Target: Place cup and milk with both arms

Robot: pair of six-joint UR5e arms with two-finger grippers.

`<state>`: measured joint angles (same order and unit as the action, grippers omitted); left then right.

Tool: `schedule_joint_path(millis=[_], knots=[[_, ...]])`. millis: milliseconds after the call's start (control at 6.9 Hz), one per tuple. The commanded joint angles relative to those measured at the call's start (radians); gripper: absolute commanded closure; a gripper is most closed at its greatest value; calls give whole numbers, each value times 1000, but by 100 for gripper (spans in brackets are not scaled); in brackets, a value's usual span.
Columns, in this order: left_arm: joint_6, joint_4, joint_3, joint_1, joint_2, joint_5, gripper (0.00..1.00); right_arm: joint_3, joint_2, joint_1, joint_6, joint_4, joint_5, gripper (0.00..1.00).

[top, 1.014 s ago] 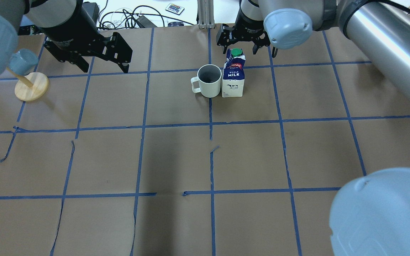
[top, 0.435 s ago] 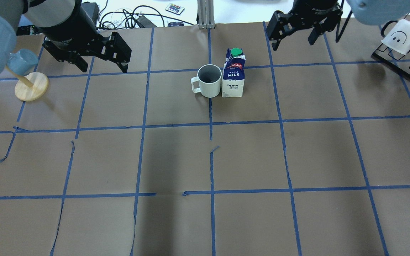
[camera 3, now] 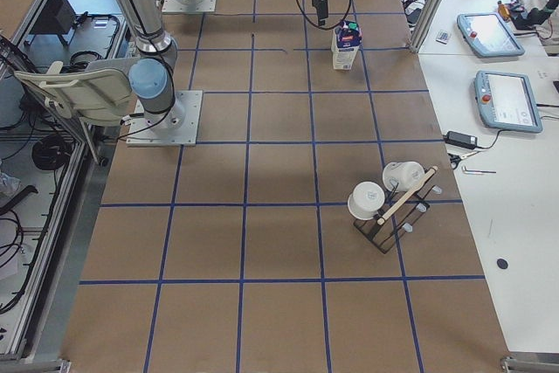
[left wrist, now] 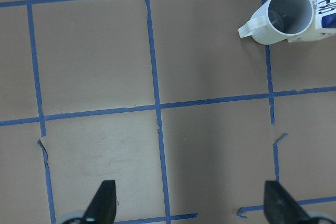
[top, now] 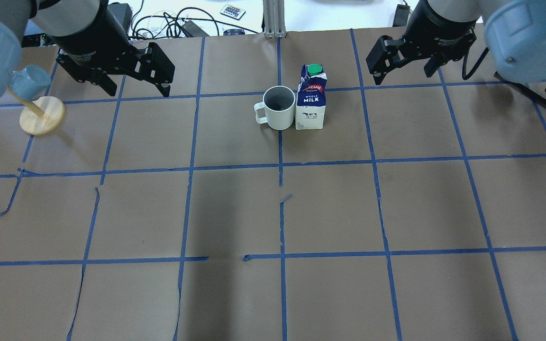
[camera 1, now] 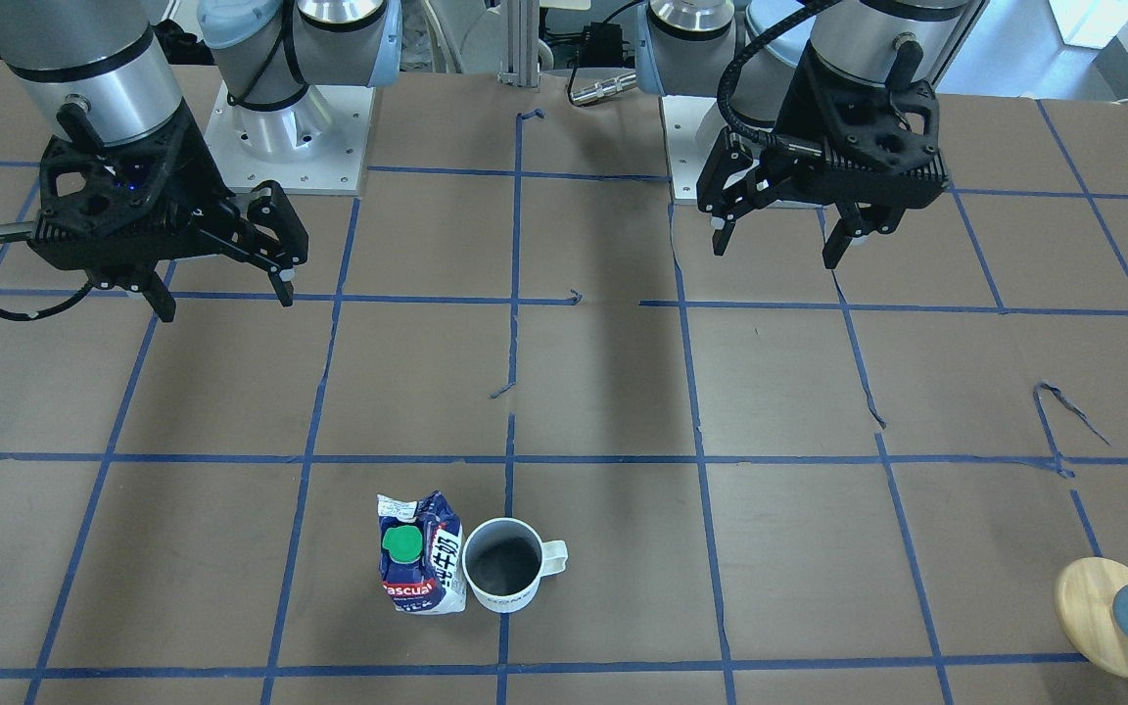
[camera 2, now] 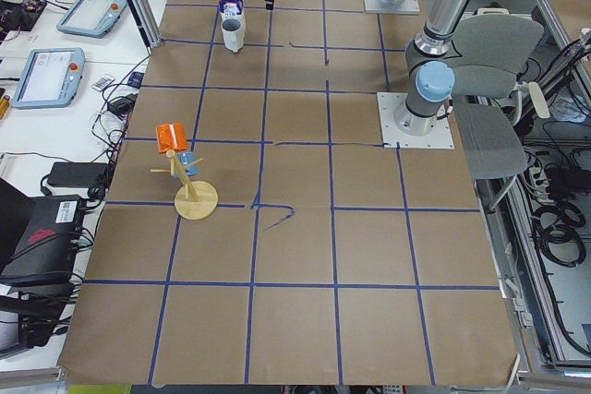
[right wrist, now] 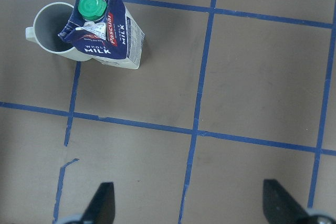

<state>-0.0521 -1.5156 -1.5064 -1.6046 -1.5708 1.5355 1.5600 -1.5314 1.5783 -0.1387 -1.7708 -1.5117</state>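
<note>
Cup (top: 277, 108) and milk (top: 311, 102) stand upright, touching side by side, on the far middle of the table (top: 235, 213), astride a blue tape line (top: 280, 147). Left gripper (top: 139, 91) and right gripper (top: 402, 70) hang spread wide and empty, each well apart from the pair. Placement looks done. The likely step is clearing off: keep both grippers high, draw outward, never sweep across the tall milk.

Brown table (top: 235, 213) gridded with blue tape (top: 281, 222). Near one end, wooden stand (top: 42, 115) bearing blue-grey cup (top: 30, 81) and orange cup (camera 2: 171, 136). Near the other, black rack (camera 3: 374, 233) hung with two white mugs (camera 3: 365, 200). Past far edge, cables (top: 168, 21), remote (top: 232, 11). Tablets (camera 3: 507, 102) on side desk (camera 3: 524, 242).
</note>
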Motion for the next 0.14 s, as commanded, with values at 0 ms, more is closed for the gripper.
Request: schedule_joint_path(millis=[0], knots=[[0, 0, 0, 0, 0, 0, 0, 2, -3, 15, 7, 1, -24, 0]])
